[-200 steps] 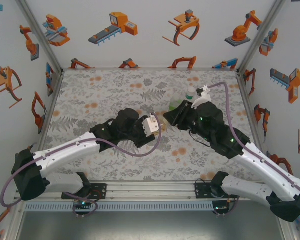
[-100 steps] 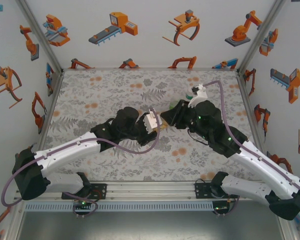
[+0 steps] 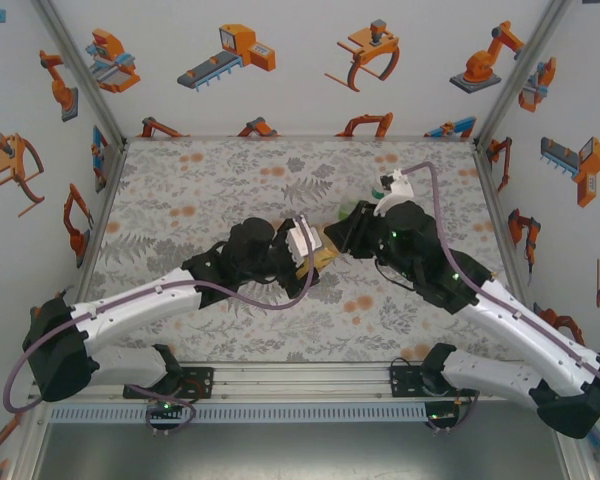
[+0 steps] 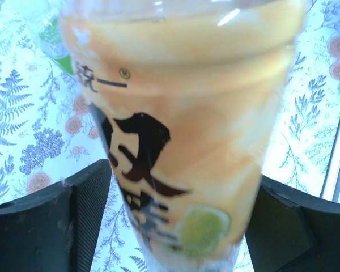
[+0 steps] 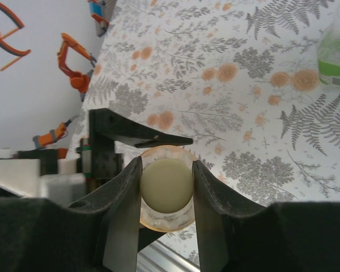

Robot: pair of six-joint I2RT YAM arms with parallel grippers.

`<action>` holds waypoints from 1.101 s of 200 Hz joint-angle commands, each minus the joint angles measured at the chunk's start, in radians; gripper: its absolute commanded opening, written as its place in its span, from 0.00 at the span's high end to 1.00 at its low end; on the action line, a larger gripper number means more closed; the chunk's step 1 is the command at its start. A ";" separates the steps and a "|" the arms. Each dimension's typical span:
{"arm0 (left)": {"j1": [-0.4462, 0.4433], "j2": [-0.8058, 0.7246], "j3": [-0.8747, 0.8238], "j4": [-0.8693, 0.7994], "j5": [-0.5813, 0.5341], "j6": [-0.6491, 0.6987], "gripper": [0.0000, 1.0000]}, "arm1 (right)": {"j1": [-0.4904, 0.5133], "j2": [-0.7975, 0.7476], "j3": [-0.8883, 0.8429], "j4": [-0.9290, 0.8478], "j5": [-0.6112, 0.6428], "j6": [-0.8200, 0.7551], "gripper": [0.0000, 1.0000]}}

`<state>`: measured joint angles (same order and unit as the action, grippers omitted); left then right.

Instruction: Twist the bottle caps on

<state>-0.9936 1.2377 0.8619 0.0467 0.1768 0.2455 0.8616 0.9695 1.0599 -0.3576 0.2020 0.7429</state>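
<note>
Now taking amber bottle, cap [image 5: 166, 190] pinched in right gripper [image 5: 166, 171], from left gripper. Left gripper [image 4: 184, 180] flanking bottle, opening. Next: draw left gripper away.

A robot lab test cell: aluminium-framed walls [image 3: 80, 70] papered with orange robot cartoons [image 3: 230, 50], floral tabletop [image 3: 200, 180].

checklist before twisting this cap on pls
1. Grip: right gripper clamped on the cap: ok.
2. Seating: cap centred over the amber bottle neck: ok.
3. Threads caught straight: cannot tell.
4. Hold: left gripper opening around the amber bottle: not ok.
5. Hold firm enough to stop it turning: no.
6. Clearance: green bottle apart from the right gripper: ok.
</note>
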 commanded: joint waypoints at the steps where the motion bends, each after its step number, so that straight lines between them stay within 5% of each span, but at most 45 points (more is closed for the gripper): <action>1: 0.003 -0.041 -0.010 0.097 0.017 -0.022 0.20 | 0.004 0.020 0.006 -0.026 0.068 -0.069 0.89; 99: 0.049 -0.117 -0.043 0.072 -0.051 -0.062 0.17 | -0.056 0.269 0.094 0.085 0.176 -0.326 0.95; 150: 0.171 -0.184 -0.078 0.082 -0.030 -0.256 0.15 | -0.121 0.421 0.135 0.242 0.166 -0.437 0.97; 220: 0.211 -0.215 -0.076 0.000 -0.110 -0.347 0.11 | -0.188 0.649 0.279 0.299 0.146 -0.523 0.98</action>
<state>-0.7868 1.0458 0.7868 0.0769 0.0837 -0.0532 0.6903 1.5745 1.2663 -0.1101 0.3489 0.2630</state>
